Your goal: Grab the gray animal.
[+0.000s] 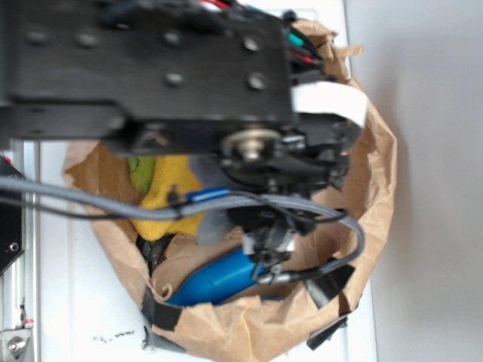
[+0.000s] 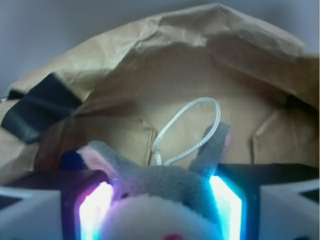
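The gray animal (image 2: 165,185) fills the bottom of the wrist view: gray plush head, white face, pink-lined ears and a thin white cord loop (image 2: 190,125) lying on the paper behind it. My gripper (image 2: 160,212) is shut on it, and both glowing pads (image 2: 95,212) press against its sides. In the exterior view the gripper (image 1: 264,249) reaches down into the brown paper bag (image 1: 377,173). There the arm hides most of the toy, leaving only a gray patch (image 1: 215,225) visible.
The bag's crumpled wall (image 2: 200,65) rises close behind the toy, patched with black tape (image 2: 37,110). Also inside lie a blue object (image 1: 219,279) and a yellow plush (image 1: 170,200) with a green one (image 1: 139,170) beside it. White tabletop surrounds the bag.
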Available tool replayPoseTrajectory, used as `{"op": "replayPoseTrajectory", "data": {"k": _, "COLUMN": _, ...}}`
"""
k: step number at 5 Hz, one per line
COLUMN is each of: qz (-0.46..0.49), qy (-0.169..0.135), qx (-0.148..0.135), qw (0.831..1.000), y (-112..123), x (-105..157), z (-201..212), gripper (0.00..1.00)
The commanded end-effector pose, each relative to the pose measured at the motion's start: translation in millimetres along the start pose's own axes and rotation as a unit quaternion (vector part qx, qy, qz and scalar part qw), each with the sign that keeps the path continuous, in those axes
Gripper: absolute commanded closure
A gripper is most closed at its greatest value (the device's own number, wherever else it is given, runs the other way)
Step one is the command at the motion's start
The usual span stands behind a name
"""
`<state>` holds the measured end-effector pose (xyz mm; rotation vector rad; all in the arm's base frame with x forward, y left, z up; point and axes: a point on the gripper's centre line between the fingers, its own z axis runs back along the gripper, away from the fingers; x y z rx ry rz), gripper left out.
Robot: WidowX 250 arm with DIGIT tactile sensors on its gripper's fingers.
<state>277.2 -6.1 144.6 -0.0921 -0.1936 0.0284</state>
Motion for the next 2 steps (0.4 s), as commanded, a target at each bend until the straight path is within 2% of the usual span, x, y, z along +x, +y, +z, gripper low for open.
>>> {"op": "replayPoseTrajectory", "data": {"k": 1, "qz": -0.008, "qy": 0.007, "qx": 0.001, "qw": 1.000, "y": -10.0, "x": 3.2, "z": 34.1, "gripper": 1.00}}
{"op": "replayPoseTrajectory", "data": {"k": 2, "qz": -0.013, "qy": 0.012, "qx": 0.018, "qw": 1.000, "y": -12.7, "x": -0.7, "z": 33.2, "gripper": 1.00}}
